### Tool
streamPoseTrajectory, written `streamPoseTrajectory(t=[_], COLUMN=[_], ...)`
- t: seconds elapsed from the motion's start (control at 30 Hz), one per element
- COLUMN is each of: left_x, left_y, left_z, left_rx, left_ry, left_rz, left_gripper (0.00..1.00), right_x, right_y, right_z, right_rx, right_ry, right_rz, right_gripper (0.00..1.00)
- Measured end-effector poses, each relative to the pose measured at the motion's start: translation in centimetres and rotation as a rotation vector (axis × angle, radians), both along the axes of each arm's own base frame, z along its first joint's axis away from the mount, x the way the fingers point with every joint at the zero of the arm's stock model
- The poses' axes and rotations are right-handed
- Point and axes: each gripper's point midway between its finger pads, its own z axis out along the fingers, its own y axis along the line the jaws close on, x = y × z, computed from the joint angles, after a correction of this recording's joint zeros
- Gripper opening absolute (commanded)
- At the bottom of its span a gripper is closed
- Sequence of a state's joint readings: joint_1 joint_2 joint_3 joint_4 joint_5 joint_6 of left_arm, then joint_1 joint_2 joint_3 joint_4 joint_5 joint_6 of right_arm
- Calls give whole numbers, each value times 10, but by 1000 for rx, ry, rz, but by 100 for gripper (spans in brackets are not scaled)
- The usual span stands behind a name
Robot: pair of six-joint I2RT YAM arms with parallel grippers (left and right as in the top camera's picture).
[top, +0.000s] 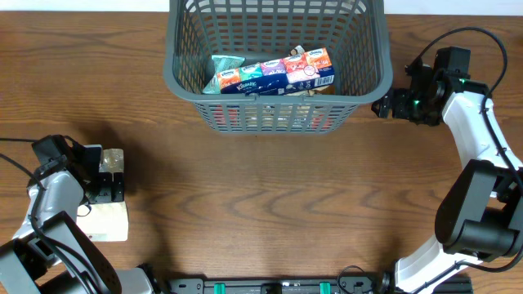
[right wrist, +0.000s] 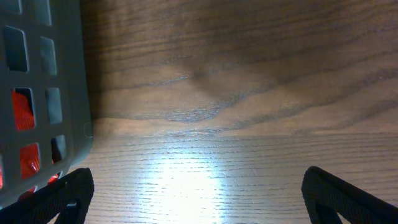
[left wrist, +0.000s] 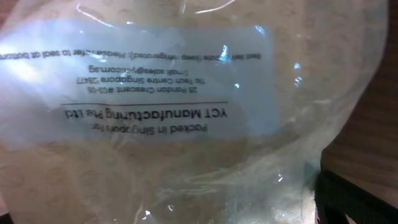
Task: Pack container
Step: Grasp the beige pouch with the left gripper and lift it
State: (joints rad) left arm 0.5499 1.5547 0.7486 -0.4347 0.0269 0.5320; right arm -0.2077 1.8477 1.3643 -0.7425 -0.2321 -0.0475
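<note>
**Both Arms Open-Handed, Basket at the Far Edge**

In the overhead view the container stands at 12 o'clock on the wooden tabletop, and its far part is cut off by the picture's edge. It is a dark grey basket with slotted walls. Inside it, on the bottom, lies a row of colourful tissue packets, one beside the other.

The left gripper is at 8 o'clock, well apart from the container. It is over a pale transparent bag that lies flat on the tabletop. In the left wrist view this bag fills almost the whole picture. Its white label reads upside down and names a manufacturer and "Packed in Singapore". Only one of the fingers shows, as a dark shape at 5 o'clock. The fingers are spread wide and not clenched. Whether they touch the bag, the pictures do not tell.

The right gripper is at 2 o'clock, just beside the near right corner of the container and pointing towards it. In the right wrist view its fingers stand far apart at 7 and 5 o'clock, released, with only bare wood between them. The lattice wall of the container is at 9 o'clock, and something red shows through its slots.
</note>
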Motion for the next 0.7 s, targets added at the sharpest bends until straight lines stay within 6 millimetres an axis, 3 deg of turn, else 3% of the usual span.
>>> streamPoseTrajectory(t=[0.33, 0.37, 0.5, 0.7], left_x=[10, 11, 14, 16], left_y=[-13, -14, -16, -17], left_z=[-1, -1, 0, 0], left_rx=[-80, -84, -100, -106], left_ry=[-51, -58, -75, -84], left_rz=[-23, -24, -28, -31], left_gripper=[98, 94, 61, 44], right_x=[0, 0, 0, -1], right_y=[0, 0, 0, 0], right_z=[0, 0, 0, 0], right_rx=[0, 0, 0, 1], right_ry=[0, 0, 1, 3], right_rz=[0, 0, 0, 0], right_gripper=[99, 99, 99, 99])
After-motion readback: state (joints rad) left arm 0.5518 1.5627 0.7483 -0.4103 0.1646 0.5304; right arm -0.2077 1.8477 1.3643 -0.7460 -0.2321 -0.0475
